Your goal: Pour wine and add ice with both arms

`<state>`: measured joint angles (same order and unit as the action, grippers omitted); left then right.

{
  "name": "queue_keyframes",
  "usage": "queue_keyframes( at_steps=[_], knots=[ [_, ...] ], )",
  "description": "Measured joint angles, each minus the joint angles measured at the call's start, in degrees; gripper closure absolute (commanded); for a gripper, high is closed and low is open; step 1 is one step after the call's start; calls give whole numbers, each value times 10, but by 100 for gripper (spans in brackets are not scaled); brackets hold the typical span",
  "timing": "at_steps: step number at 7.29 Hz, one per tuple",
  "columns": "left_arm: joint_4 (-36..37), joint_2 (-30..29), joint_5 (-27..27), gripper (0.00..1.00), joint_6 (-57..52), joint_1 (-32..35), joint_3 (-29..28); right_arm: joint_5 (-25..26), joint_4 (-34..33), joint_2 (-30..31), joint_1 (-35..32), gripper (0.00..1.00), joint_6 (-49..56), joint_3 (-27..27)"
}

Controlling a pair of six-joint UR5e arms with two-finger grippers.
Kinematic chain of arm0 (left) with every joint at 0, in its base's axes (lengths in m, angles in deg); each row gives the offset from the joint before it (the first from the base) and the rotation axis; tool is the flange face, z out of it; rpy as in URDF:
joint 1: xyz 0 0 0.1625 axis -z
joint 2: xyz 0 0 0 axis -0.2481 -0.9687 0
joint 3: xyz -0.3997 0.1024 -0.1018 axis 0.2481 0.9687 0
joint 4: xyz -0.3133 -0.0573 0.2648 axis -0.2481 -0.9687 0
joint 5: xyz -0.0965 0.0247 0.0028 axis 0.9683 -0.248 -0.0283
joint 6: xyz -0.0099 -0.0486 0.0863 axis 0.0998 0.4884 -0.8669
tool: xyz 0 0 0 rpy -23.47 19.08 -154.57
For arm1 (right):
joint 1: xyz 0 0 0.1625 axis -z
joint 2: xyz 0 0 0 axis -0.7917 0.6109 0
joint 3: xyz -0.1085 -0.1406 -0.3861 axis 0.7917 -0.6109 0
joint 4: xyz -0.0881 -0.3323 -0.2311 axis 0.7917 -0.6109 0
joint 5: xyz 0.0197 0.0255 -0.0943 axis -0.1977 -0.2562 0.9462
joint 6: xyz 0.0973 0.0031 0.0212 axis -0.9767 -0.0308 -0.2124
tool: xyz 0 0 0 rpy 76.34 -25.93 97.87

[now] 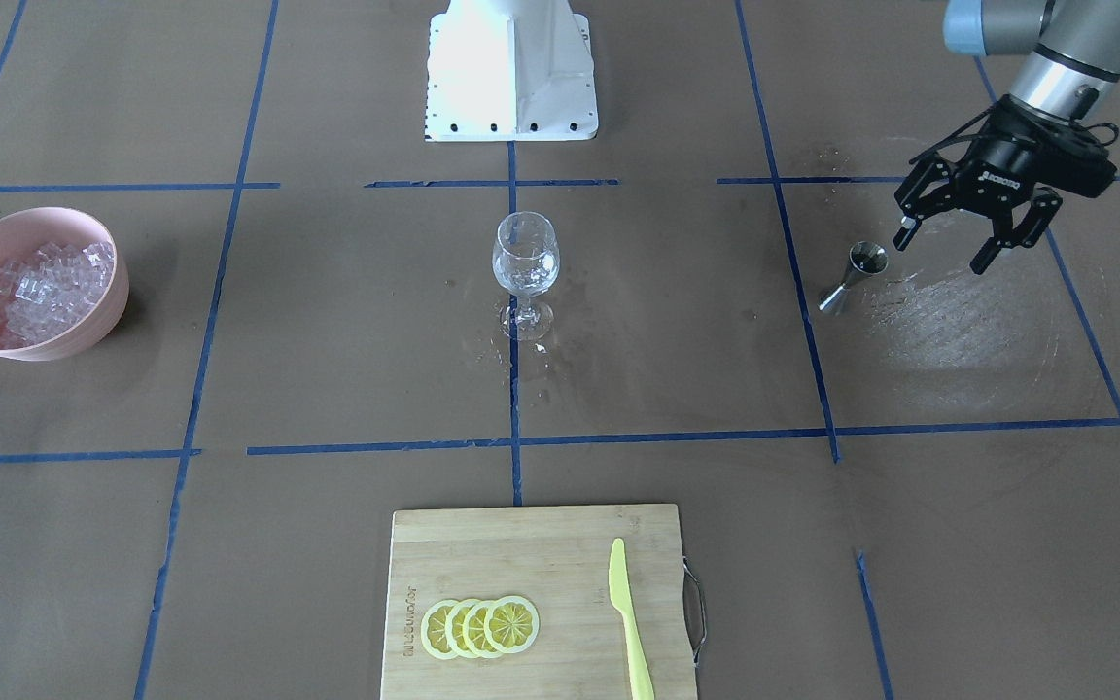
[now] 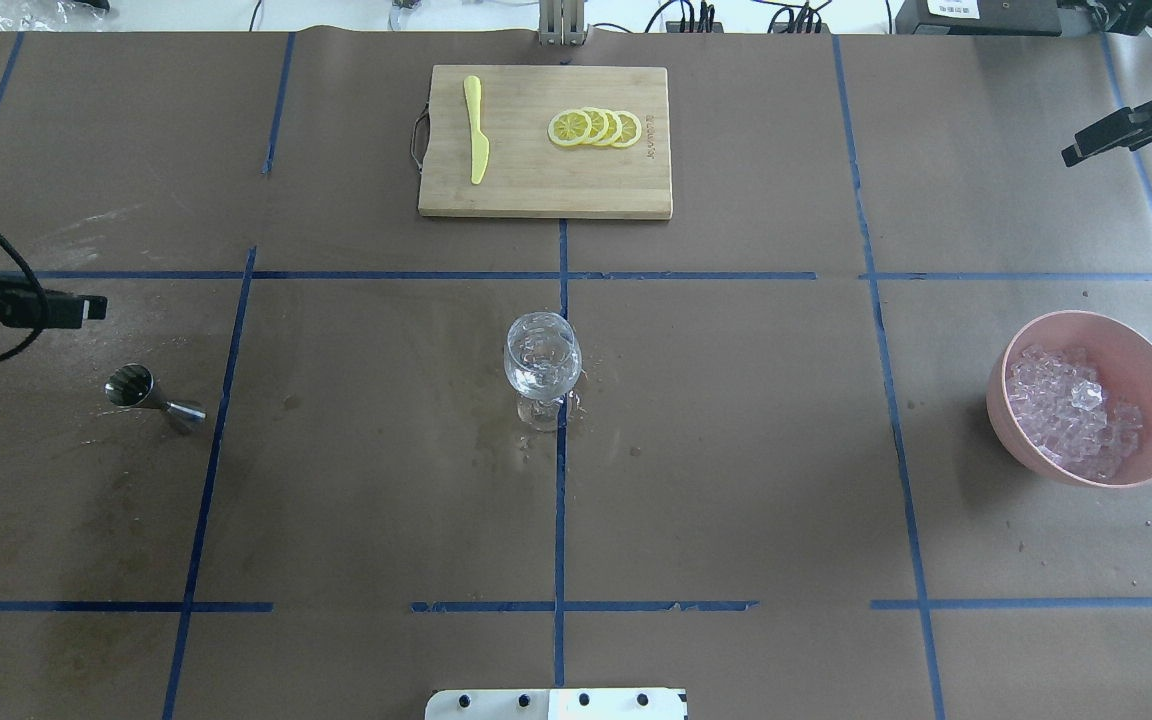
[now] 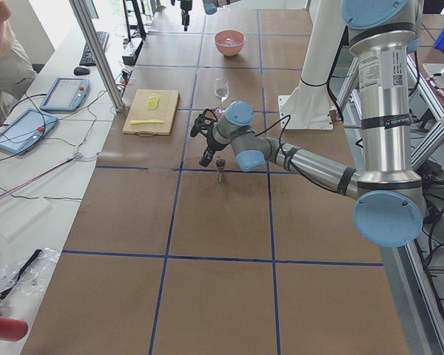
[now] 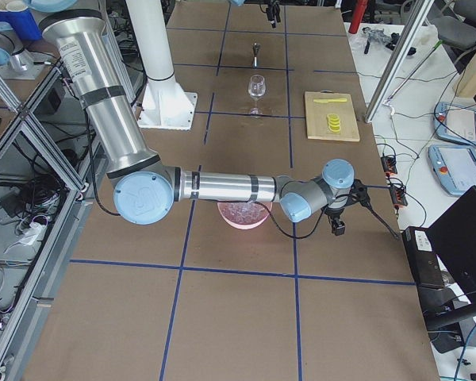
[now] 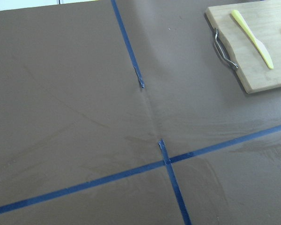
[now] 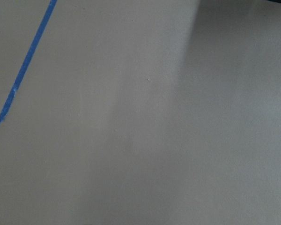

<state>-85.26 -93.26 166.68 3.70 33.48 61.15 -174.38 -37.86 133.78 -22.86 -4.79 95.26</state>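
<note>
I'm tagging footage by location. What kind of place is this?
Most likely a robotics lab, not a bar: the table is papered brown with a blue tape grid, the left arm reaches over it, and teach pendants lie on the side bench.

You are stationed in a robotics lab: blue tape grid on the paper-covered table, aluminium frame post, teach pendant at 9 o'clock in the exterior left view.

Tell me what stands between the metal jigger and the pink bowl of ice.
Only the wine glass, upright at the table's middle. The rest of that stretch is bare brown paper, as the overhead view shows.
</note>
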Motion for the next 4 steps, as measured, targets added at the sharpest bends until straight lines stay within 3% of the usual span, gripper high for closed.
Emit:
queue_keyframes(
  at_steps=[2, 4],
  knots=[
    [-3, 56, -150, 1, 117, -127, 53, -12, 1, 0, 1, 0, -13, 4],
    [9, 85, -321, 1, 202, -246, 65, -14, 0, 0, 1, 0, -17, 5]
  ],
)
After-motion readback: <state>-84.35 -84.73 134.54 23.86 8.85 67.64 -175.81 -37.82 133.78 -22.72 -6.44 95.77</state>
